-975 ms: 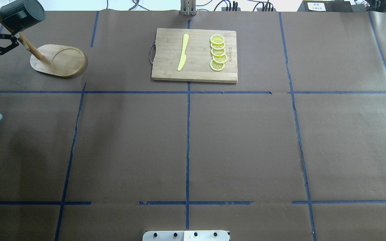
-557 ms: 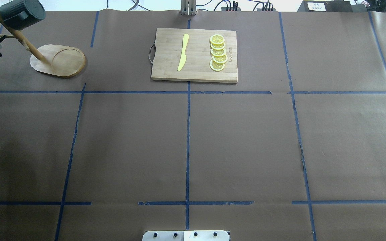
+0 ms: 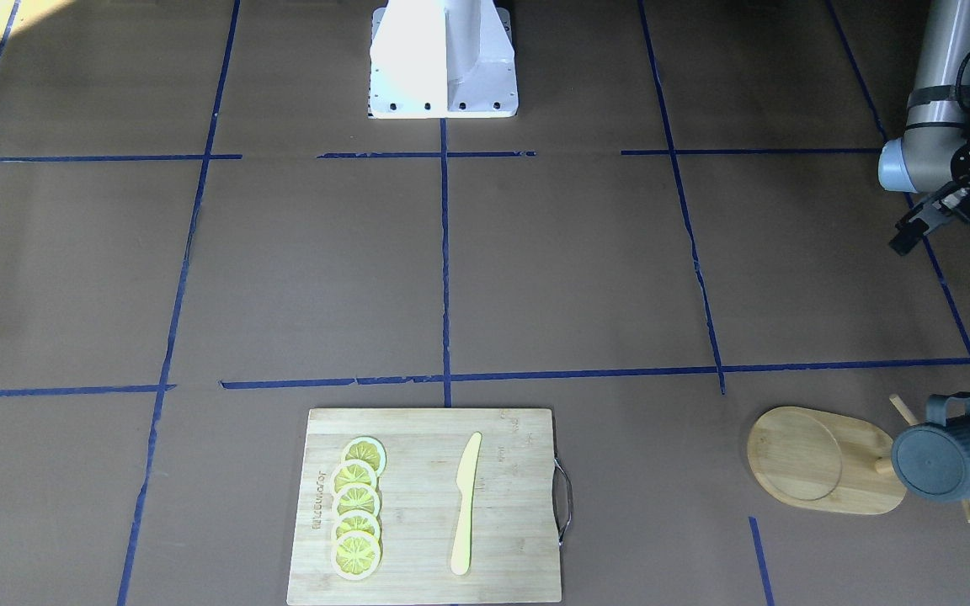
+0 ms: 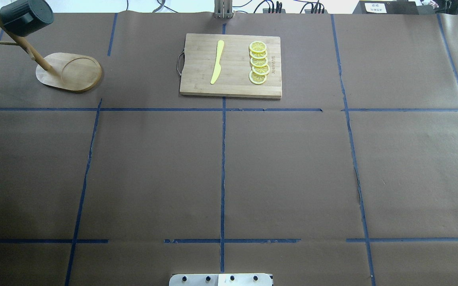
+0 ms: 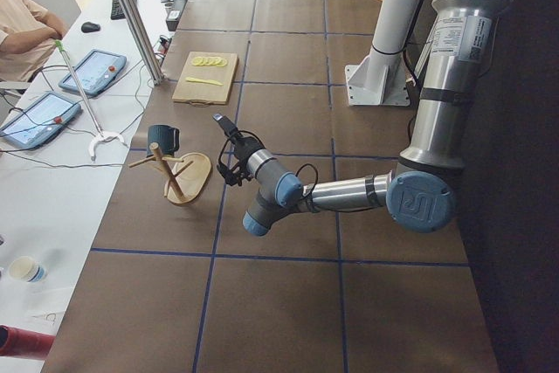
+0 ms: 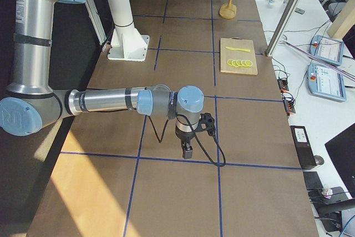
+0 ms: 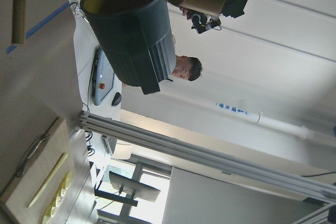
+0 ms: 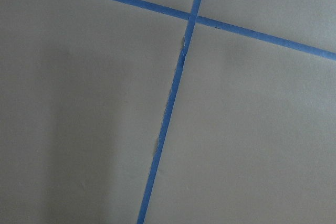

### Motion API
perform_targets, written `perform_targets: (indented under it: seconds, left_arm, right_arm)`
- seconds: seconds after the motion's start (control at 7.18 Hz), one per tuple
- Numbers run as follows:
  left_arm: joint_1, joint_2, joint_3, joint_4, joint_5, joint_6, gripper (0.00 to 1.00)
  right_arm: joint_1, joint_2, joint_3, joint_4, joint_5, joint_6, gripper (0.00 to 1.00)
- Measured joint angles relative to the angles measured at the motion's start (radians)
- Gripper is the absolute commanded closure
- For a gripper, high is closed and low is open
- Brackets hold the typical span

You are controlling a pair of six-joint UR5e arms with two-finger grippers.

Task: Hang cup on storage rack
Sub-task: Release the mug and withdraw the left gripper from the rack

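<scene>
Far-left corner of the worktop, cup point(image 4: 26, 18) hanging on the rack point(image 4: 70, 73), left gripper point(image 5: 225, 151) apart from it, jaws spread as I read them, right gripper point(image 6: 187, 151) over the right end, grip I cannot tell.

Even daylight, soft shadows; sun patch on table point(image 3: 586, 269) corner; frames sharp

The cup point(image 3: 948, 459) presents a matt dark blue-grey body with a ribbed wall and a smooth base. The storage rack point(image 3: 822, 459) is light bare wood, smooth. The table point(image 4: 292, 167) is covered in matt brown paper, faintly creased, lined with blue tape point(image 4: 223, 159) with ragged edges. The cutting board point(image 4: 237, 85) is pale bamboo with visible grain and a bright metal handle point(image 4: 179, 62). The knife point(image 4: 217, 61) looks like smooth yellow plastic.
</scene>
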Motion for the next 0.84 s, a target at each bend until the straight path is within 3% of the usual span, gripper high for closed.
perform_targets:
  seconds: [0.42,0.84]
  left_arm:
    - [-0.095,0.041,-0.01,0.232,-0.292,0.732,0.0]
    - [-0.197,0.049,-0.014,0.584,-0.381,1.395,0.0]
  right_arm:
    - [0.0,0.0,-0.002,-0.001,0.001,0.001,0.0]
    - [0.0,-0.002,-0.003,-0.002,0.001,0.001,0.0]
